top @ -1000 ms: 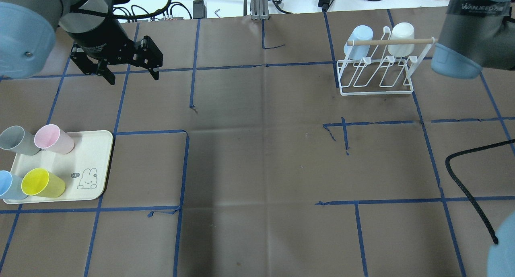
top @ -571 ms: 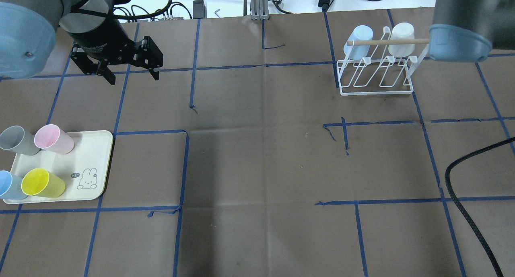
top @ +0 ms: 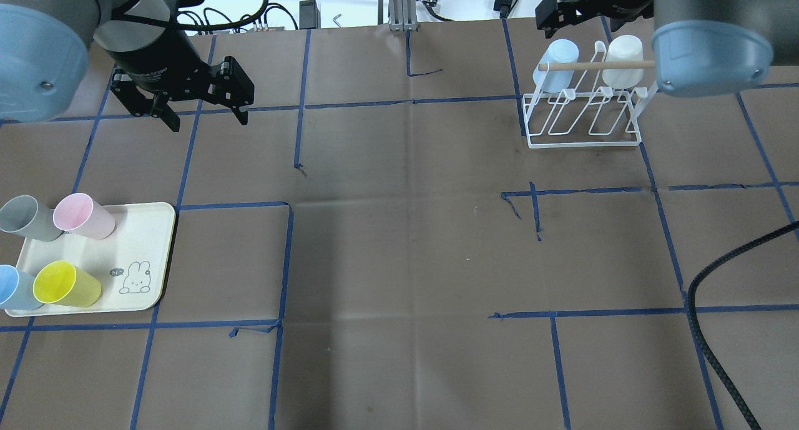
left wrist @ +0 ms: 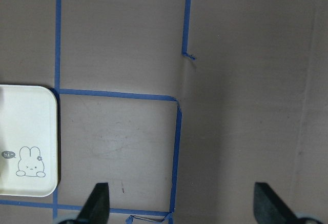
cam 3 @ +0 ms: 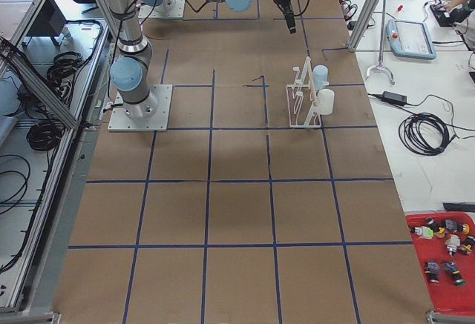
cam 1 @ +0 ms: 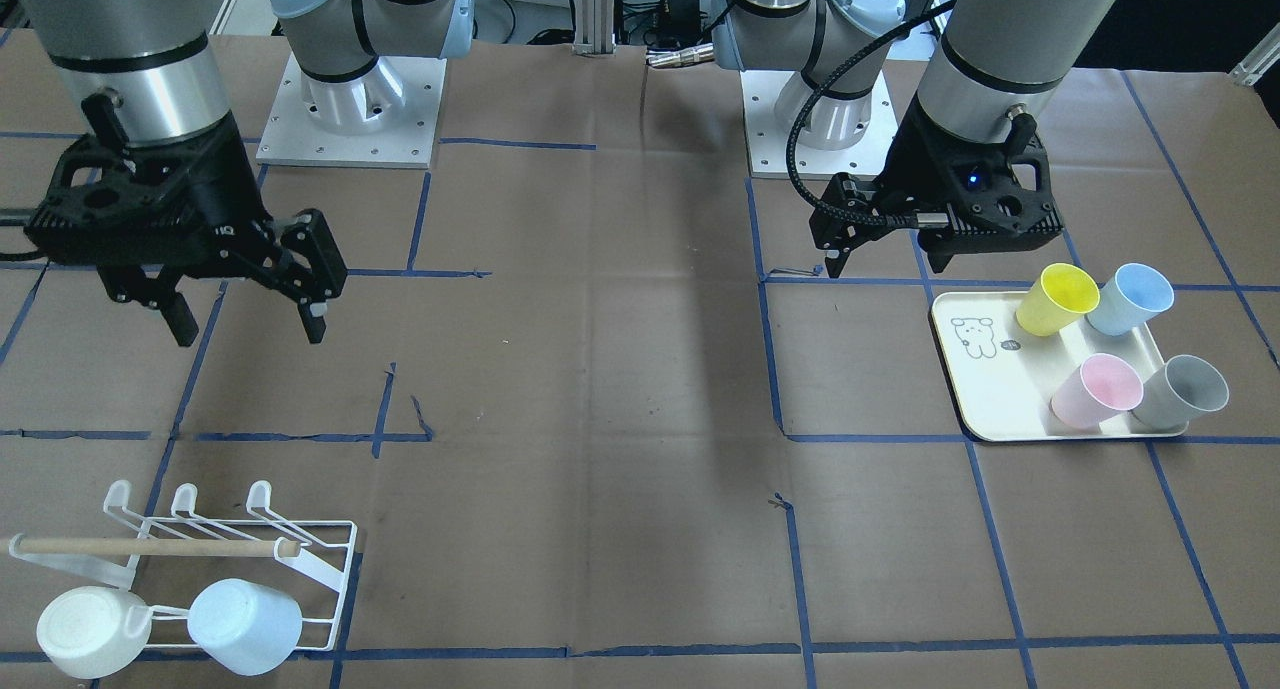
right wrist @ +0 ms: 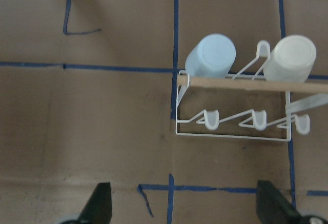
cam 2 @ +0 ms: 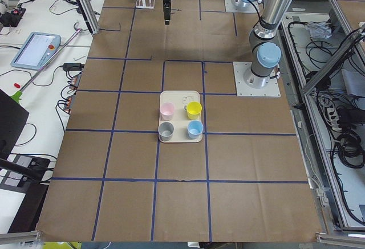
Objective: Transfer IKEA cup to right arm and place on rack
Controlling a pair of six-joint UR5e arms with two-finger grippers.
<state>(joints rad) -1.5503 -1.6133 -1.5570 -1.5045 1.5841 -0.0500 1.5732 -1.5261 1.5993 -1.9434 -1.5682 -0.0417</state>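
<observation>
Several IKEA cups stand on a cream tray (top: 140, 243) at the near left: grey (top: 25, 218), pink (top: 81, 215), blue (top: 12, 288) and yellow (top: 62, 284). My left gripper (top: 206, 118) hangs open and empty above the table, beyond the tray; in the left wrist view only the tray's corner (left wrist: 25, 131) shows. The white wire rack (top: 583, 124) at the far right holds an upturned pale blue cup (top: 555, 65) and a white cup (top: 623, 60). My right gripper (cam 1: 250, 331) is open and empty, high above the table on the rack's (right wrist: 230, 131) near side.
Blue tape lines divide the brown table cover. A black cable (top: 705, 293) from the right arm loops over the near right of the table. Cables and tools lie beyond the far edge. The right arm's blue joint cap (top: 708, 58) overhangs the rack's right end.
The right arm has swung to the left in the overhead view, its joint cap now over the rack's right end. The cable shifted with it. The left gripper has barely moved.
</observation>
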